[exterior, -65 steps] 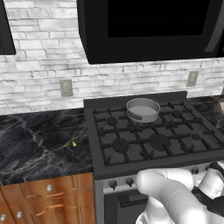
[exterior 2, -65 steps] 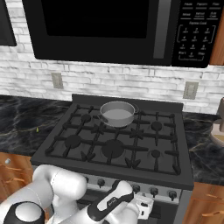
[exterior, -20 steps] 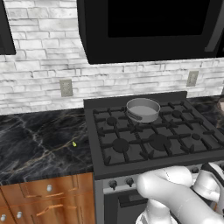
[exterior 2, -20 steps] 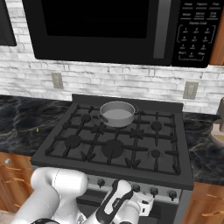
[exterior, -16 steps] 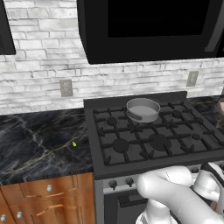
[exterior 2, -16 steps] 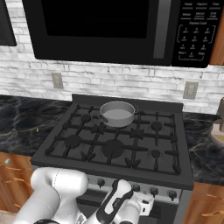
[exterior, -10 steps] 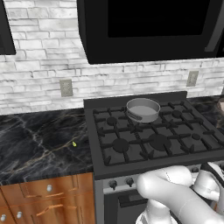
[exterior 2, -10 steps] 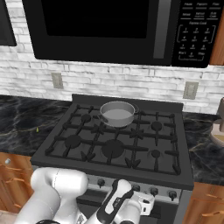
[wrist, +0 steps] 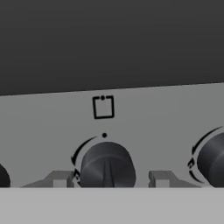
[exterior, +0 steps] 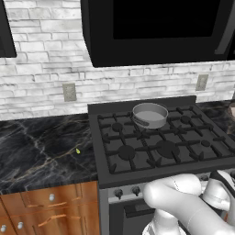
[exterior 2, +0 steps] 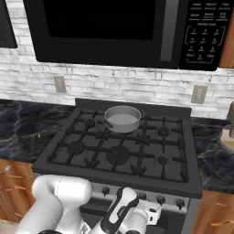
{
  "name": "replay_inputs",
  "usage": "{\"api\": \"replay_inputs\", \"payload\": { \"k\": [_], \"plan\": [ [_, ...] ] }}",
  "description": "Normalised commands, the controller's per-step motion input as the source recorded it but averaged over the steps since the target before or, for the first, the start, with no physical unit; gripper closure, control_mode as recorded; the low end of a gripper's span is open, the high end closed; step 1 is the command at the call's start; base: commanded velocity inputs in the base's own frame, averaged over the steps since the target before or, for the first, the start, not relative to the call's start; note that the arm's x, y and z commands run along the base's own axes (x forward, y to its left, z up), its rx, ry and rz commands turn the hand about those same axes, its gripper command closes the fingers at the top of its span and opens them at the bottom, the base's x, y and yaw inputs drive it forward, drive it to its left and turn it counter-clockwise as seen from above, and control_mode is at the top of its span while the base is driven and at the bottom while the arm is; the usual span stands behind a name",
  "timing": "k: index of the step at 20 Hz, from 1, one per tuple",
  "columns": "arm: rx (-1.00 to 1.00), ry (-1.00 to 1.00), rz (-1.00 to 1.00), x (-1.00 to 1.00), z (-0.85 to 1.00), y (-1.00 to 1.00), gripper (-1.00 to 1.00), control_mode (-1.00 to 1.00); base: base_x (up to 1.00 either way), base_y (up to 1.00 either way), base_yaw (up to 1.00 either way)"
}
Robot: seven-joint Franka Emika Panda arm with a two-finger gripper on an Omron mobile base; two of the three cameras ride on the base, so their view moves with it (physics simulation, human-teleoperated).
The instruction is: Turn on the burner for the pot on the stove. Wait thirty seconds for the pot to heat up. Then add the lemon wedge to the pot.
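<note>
From the left base view, the stove (exterior: 160,142) sits between stretches of dark marble tabletop (exterior: 41,147), and the pot (exterior: 150,114) rests on a rear burner, its short handle pointing toward the front left. The lemon wedge (exterior: 78,150) is a tiny yellow-green speck on the tabletop left of the stove, well apart from the pot. My arm bends low in front of the oven, hiding part of the knob row, and its far end is cut off by the right and bottom edges of the picture. I cannot make out any blue glow under the pot from here

From the right base view, the pot (exterior 2: 122,118) stands at the back of the stove (exterior 2: 123,146), left of centre, and the lemon wedge (exterior 2: 39,135) is barely a dot on the tabletop (exterior 2: 23,128) far to the left. My wrist reaches up toward the front panel, and my claw (exterior 2: 153,211) is just below the row of knobs, far lower and nearer than the pot. My own arm hides its fingers here, so their spacing is hard to judge

From the hand view, I am close against the grey front panel of the stove (wrist: 153,113). A dark round knob (wrist: 107,165) sits between my two grey fingertips (wrist: 59,178), one on each side; my claw (wrist: 109,179) is spread around the knob with a narrow gap showing on both sides, so I cannot tell whether it touches. A second knob (wrist: 212,159) is cut off at the right edge, and the lower part of the middle knob is hidden
</note>
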Motion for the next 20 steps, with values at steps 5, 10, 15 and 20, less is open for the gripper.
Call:
{"api": "replay_inputs", "payload": {
  "k": [5, 10, 15, 20],
  "plan": [
    [0.00, 0.00, 0.00, 0.00, 0.00, 0.00, 1.00, -1.00, 0.00, 0.00, 0.00],
    [0.00, 0.01, 0.00, 0.00, 0.00, 0.00, 1.00, -1.00, 0.00, 0.00, 0.00],
    [-0.01, -0.01, 0.00, 0.00, -0.06, 0.00, 1.00, -1.00, 0.00, 0.00, 0.00],
    [-0.12, -0.08, 0.00, -0.02, -0.03, 0.00, 1.00, -1.00, 0.00, 0.00, 0.00]
  ]
}}
